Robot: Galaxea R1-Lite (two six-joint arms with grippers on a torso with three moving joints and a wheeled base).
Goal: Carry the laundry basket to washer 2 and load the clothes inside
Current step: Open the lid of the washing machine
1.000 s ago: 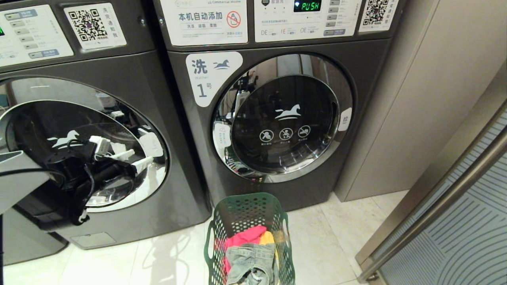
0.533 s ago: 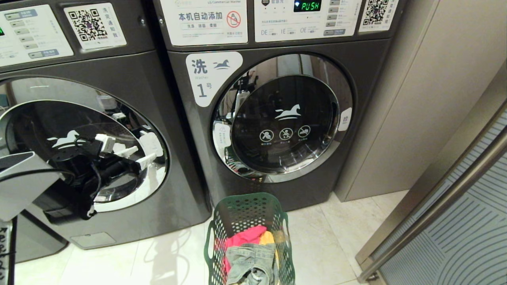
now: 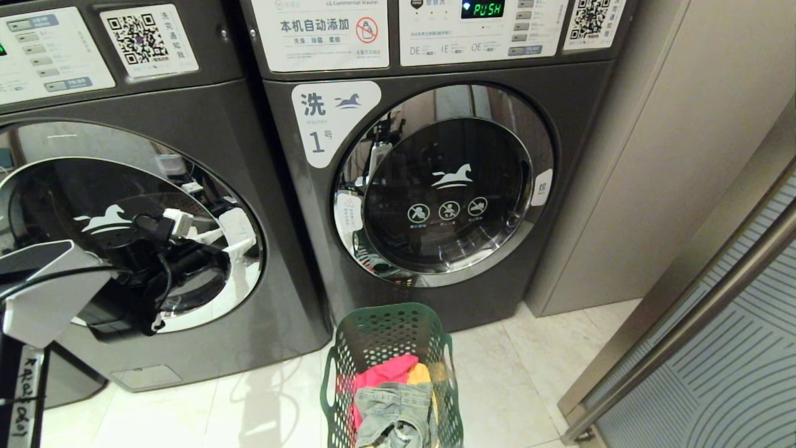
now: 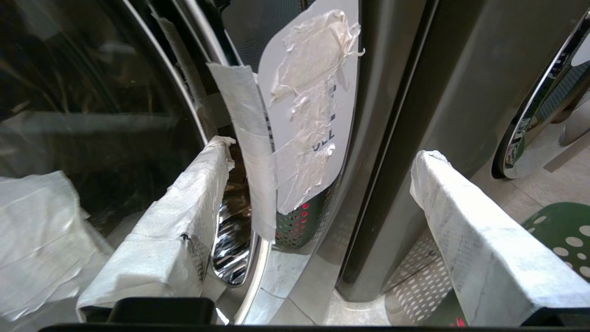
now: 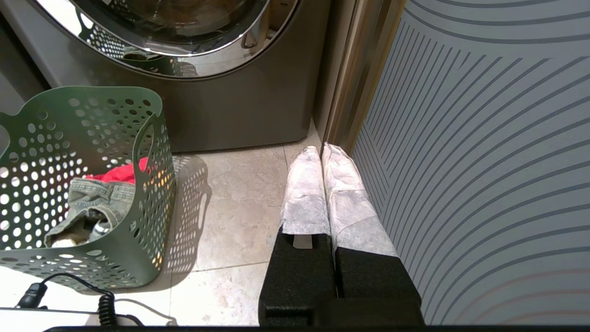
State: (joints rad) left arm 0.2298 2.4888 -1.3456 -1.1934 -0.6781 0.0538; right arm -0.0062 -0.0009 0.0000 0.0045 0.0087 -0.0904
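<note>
The dark green laundry basket stands on the floor before the machine labelled 1, with the clothes in it: red, orange-yellow and denim. The alike machine to its left I take for washer 2; its number label is out of view and its round door looks shut. My left gripper is open at that door's right rim. In the left wrist view the gripper has the taped white pull tab between its fingers, untouched. My right gripper hangs shut over the floor right of the basket.
A frosted glass door with a metal bar handle stands at the right, close beside the right gripper. A beige wall panel flanks machine 1. A black cable lies by the basket. Pale floor tiles surround the basket.
My left arm has moved right across the left machine's door, bringing the open gripper up to the pull tab at the rim. Basket, clothes and right gripper have not moved.
</note>
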